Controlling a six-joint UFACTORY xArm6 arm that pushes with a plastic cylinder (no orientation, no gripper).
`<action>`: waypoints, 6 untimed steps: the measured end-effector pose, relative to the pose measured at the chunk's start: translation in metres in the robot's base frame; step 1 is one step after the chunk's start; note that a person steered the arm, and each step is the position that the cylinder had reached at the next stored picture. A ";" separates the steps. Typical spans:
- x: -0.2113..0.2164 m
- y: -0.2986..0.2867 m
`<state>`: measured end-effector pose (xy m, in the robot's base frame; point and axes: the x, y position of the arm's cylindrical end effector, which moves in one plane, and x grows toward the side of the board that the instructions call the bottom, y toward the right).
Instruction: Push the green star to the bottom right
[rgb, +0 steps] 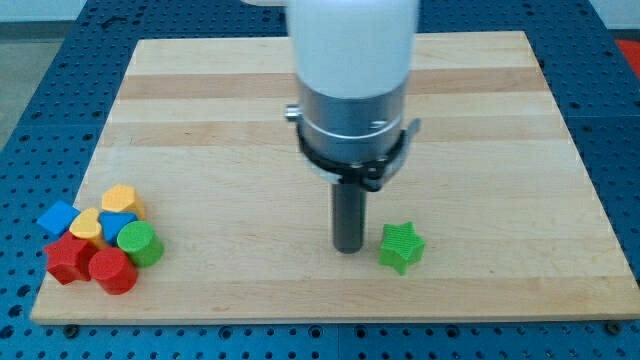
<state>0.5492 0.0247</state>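
Note:
The green star (401, 246) lies on the wooden board (220, 130), right of centre near the view's bottom edge. My tip (348, 248) rests on the board just to the star's left, a small gap apart from it. The dark rod rises from the tip into the silver and white arm body above.
A cluster of blocks sits at the board's bottom left: a blue cube (57, 217), a yellow block (122, 199), another yellow block (87, 226), a blue block (114, 224), a green cylinder (139, 243), a red star (68, 259) and a red cylinder (112, 270).

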 end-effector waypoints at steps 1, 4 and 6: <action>0.000 0.042; 0.016 0.013; 0.018 0.116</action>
